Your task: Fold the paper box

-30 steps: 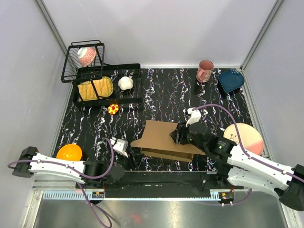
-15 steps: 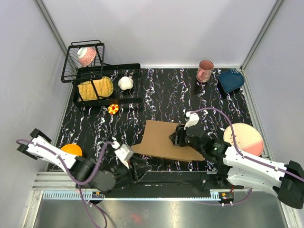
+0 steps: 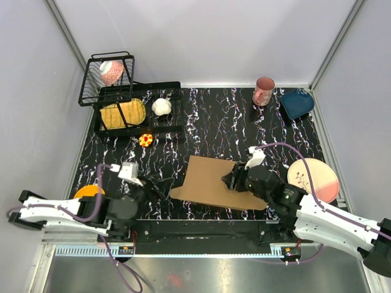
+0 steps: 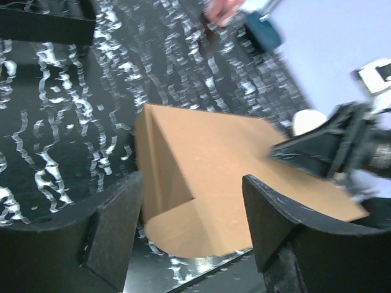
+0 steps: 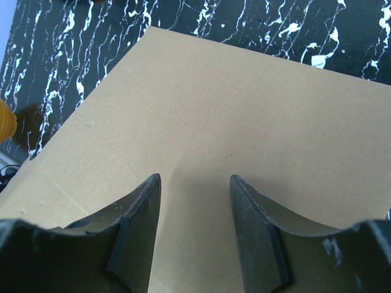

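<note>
Paper box (image 3: 211,180) stands raised on its side walls on the black marbled table (image 3: 214,122), lower centre of the top view, between the two arms. Brown, unprinted. The left wrist view shows a crease running in from its near-left corner and a rounded tab at the bottom edge.

Left gripper (image 3: 154,186) sits just left of the box's left point, lower left of the top view. Jaws stand wide. In its own view the fingers (image 4: 110,226) frame the cardboard with nothing between them, so no hold. Cannot tell if the tips touch the box edge.

Right gripper (image 3: 235,180) is over the right half of the box. Jaws partly apart, fingers (image 5: 137,226) aimed at the bare top face, a shadow between them. Nothing clamped. Contact with the surface: cannot tell.

Elsewhere:
- Black dish rack (image 3: 153,85) upper left, holding a yellow round piece (image 3: 122,113) and a white piece (image 3: 161,107).
- Small yellow-red ball (image 3: 145,140) just below the rack.
- Pink cup (image 3: 264,91) and dark blue dish (image 3: 297,102) upper right.
- Pink-and-cream plate (image 3: 313,177) right of the box, beside the right arm.
- Orange bowl (image 3: 88,192) lower left, partly behind the left arm.
</note>
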Available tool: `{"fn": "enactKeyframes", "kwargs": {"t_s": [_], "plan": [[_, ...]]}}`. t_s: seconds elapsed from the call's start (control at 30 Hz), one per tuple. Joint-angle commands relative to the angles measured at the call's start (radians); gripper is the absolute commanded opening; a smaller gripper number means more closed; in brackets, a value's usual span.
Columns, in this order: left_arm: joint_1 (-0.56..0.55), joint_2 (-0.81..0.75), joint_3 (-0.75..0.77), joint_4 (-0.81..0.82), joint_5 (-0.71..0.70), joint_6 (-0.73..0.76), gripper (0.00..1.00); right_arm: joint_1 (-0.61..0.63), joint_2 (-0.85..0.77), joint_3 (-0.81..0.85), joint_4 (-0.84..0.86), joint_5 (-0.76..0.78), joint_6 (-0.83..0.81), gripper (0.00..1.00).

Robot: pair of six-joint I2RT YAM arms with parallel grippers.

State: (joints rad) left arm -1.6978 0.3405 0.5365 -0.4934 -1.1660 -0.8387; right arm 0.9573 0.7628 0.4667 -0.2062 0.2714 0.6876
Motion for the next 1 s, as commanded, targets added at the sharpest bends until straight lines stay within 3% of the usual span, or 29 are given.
{"fn": "enactKeyframes", "kwargs": {"t_s": [0.0,0.07,0.2,0.33,0.47,0.6,0.8,0.97], "plan": [[0.188,0.237,0.06,-0.071,0.224,-0.017,0.72,0.006,0.023,0.029,-0.14,0.003,0.018,0.55],[0.257,0.328,0.072,-0.025,0.288,-0.004,0.75,0.006,0.038,0.007,-0.145,-0.008,0.033,0.55],[0.374,0.356,0.025,0.111,0.411,0.029,0.86,0.006,0.007,-0.016,-0.16,-0.006,0.082,0.56],[0.478,0.377,-0.032,0.196,0.534,0.047,0.86,0.006,-0.103,0.053,-0.261,0.069,0.138,0.59],[0.487,0.44,-0.047,0.197,0.545,0.047,0.84,0.006,-0.209,0.176,-0.509,0.246,0.237,0.66],[0.487,0.468,-0.073,0.214,0.543,0.03,0.84,0.006,-0.192,0.285,-0.731,0.307,0.375,0.75],[0.487,0.46,-0.116,0.222,0.543,-0.011,0.84,0.005,-0.123,0.326,-0.838,0.128,0.443,0.87],[0.487,0.427,-0.153,0.239,0.551,-0.028,0.84,0.006,-0.082,0.274,-0.846,0.039,0.448,0.91]]}}
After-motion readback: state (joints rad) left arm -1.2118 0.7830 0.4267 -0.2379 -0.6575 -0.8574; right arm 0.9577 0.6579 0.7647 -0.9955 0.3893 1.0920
